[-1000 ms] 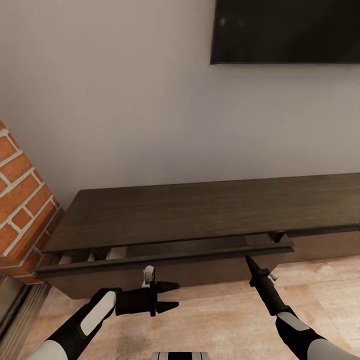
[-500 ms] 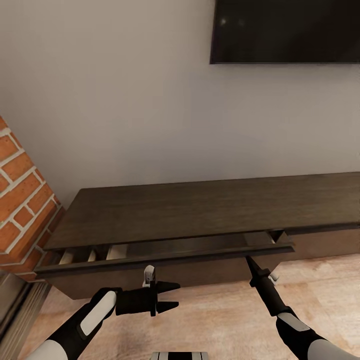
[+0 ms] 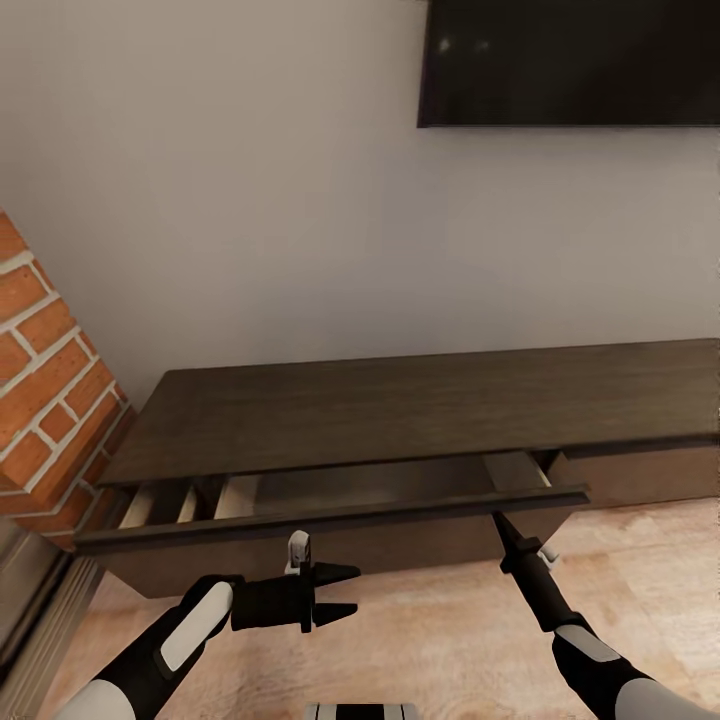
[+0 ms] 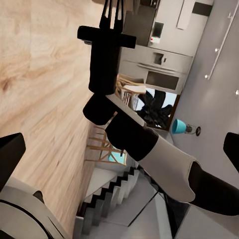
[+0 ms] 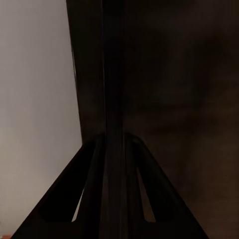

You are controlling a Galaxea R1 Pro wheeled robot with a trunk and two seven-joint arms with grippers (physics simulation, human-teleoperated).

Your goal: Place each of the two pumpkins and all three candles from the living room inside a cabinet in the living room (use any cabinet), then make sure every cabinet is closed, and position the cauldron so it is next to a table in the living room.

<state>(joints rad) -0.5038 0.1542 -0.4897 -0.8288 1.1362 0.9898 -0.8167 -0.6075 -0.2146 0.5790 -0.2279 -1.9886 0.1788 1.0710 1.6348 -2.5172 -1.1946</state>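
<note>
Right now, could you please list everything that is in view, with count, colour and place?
cabinet: one, dark brown, against the wall
drawer: one, dark-brown front, pale inside, partly open
brick column: one, red-orange, beside the cabinet
screen: one, black, on the wall above
floor: light wood, under the arms
left tool: one, black, fingers apart, in front of the drawer, holding nothing
right tool: one, black, closed on the drawer front's edge
</note>
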